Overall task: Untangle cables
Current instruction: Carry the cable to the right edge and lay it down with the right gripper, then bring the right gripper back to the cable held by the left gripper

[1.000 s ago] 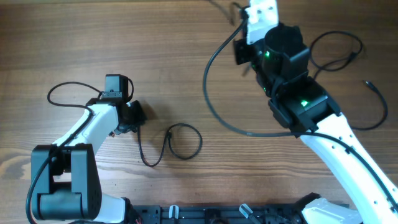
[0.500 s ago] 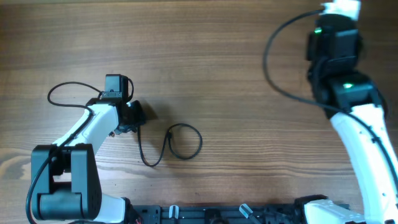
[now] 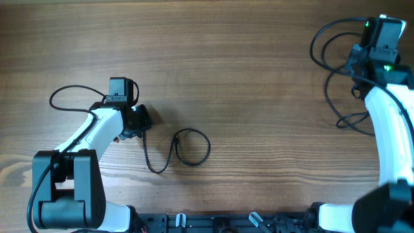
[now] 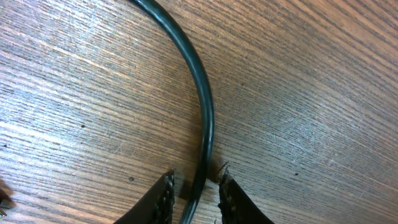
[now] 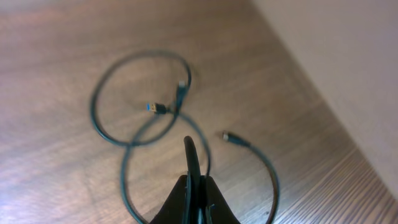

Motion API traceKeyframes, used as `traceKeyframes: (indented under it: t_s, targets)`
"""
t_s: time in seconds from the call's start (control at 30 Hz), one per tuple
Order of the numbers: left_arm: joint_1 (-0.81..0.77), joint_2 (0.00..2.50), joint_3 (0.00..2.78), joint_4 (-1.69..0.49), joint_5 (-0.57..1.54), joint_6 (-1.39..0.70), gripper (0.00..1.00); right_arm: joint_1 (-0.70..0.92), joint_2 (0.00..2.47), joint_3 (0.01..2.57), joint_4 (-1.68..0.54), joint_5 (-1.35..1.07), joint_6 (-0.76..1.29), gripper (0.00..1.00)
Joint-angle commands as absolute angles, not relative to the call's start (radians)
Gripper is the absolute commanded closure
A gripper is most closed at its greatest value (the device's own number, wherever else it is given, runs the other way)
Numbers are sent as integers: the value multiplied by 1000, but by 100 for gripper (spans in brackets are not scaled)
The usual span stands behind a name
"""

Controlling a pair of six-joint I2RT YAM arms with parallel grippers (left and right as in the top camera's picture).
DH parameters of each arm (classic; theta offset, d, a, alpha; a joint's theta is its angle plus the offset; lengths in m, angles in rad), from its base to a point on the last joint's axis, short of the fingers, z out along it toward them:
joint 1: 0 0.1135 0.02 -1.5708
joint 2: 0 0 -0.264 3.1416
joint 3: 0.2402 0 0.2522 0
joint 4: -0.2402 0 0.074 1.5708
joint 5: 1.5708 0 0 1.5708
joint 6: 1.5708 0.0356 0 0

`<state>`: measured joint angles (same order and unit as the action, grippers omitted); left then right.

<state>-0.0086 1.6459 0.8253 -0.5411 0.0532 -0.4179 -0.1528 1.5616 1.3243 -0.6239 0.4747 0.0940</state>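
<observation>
Right arm (image 3: 388, 123) swung right, cables (image 5: 130, 144) trailing, jaws hidden overhead

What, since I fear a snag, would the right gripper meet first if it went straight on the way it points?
Probably the cable loops lying on the table ahead of the right gripper, near the blue-tipped plug; depth is unclear, so bare wood inside a loop is possible.

One desk (image 3: 259, 77). Two pincers: left pincer (image 4: 194, 186), right pincer (image 5: 193, 178). One cable (image 3: 193, 147) on desk's left half. Tangled loops (image 5: 124, 93) at desk's right edge, number unclear; three plug ends (image 5: 155, 107) there.
</observation>
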Motion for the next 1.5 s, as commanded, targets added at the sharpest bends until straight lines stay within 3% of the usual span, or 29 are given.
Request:
traceKeyframes:
  t_s: [0.0, 0.17, 0.43, 0.73, 0.77, 0.83, 0.87, 1.0, 1.27, 1.4, 1.47]
  targets:
    - [-10, 1659, 817, -541, 59, -428, 73, -205, 1650, 1331, -630, 458, 115, 96]
    - [-10, 1659, 817, -541, 59, -428, 73, -272, 1734, 1331, -624, 458, 115, 94]
    - [-10, 1659, 817, -541, 59, -428, 73, -310, 1791, 1331, -579, 350, 115, 82]
    - [-10, 1659, 817, -541, 59, -428, 73, -310, 1792, 1331, -569, 346, 112, 78]
    - [-10, 1659, 817, -541, 59, -428, 73, -310, 1792, 1331, -568, 345, 111, 71]
    - [-10, 1659, 817, -541, 59, -428, 73, -310, 1792, 1331, -566, 345, 111, 40]
    - [-10, 1659, 817, -541, 59, -428, 73, -310, 1792, 1331, -566, 345, 111, 29]
    - [-10, 1659, 817, -541, 59, -428, 73, -310, 1792, 1331, -566, 297, 111, 0]
    - [-10, 1659, 817, -537, 59, -428, 70, -310, 1792, 1331, -570, -51, 113, 0]
    - [-10, 1659, 817, -533, 58, -427, 69, -307, 1792, 1331, -614, -257, 224, 0]
    - [-10, 1659, 817, -532, 59, -427, 75, -302, 1792, 1331, -646, -314, 273, 0]
